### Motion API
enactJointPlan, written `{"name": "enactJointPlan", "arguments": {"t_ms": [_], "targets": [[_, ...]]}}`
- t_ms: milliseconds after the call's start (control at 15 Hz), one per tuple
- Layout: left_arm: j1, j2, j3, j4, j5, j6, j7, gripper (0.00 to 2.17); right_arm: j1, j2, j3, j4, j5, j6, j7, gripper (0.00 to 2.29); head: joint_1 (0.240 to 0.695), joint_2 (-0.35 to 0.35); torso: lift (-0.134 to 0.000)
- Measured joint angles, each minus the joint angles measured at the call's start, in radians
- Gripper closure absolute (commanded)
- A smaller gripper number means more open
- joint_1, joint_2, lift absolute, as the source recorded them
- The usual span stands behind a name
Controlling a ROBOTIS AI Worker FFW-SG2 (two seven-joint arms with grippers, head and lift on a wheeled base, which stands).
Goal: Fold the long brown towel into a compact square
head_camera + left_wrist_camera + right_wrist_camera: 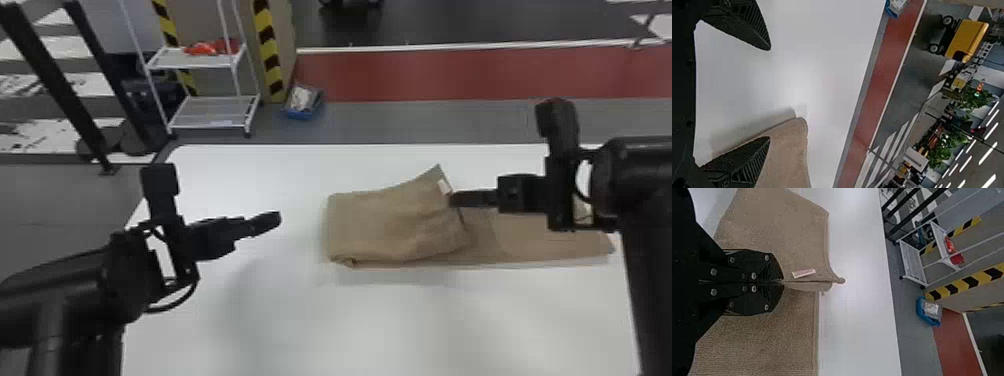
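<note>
The head view faces forward-down; 2 closer, sideways wrist views share its table (350, 325).

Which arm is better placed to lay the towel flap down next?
Probably the right: the right gripper is shut on the flap by its tag; the left gripper hangs open, holding nothing.

Head view: white rack (195, 65) at 10 o'clock, red item (202, 49) on upper shelf. Blue bin (300, 114), 11 o'clock, near striped edging (270, 50).
</note>
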Motion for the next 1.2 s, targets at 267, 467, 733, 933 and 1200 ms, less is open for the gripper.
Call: {"name": "enactJointPlan", "arguments": {"t_ms": [267,467,733,933,1200], "targets": [[0.000,0.000,0.002,0.000,0.001,0.000,-0.002,0.08,0.034,0.000,-0.021,-0.028,-0.001,0.022,0.001,1.18,0.695,0.089,-0.120],[0.001,0.001,0.002,0.000,0.000,0.000,-0.002,0.08,0.045,0.000,-0.072,-0.058,-0.040,0.025,0.012,1.18,0.695,0.083,-0.120],[0.005,0.002,0.006,0.000,0.001,0.000,-0.001,0.08,0.078,0.000,-0.135,-0.137,-0.071,0.073,0.022,1.18,0.695,0.070,-0.120],[0.008,0.002,0.002,0.000,0.002,-0.001,-0.002,0.08,0.094,0.000,-0.143,-0.101,-0.067,0.054,0.018,1.18,0.695,0.064,-0.120],[0.009,0.002,0.005,0.000,-0.001,0.000,-0.002,0.08,0.057,0.000,-0.215,-0.108,-0.093,0.060,0.020,1.18,0.695,0.045,-0.120]]}}
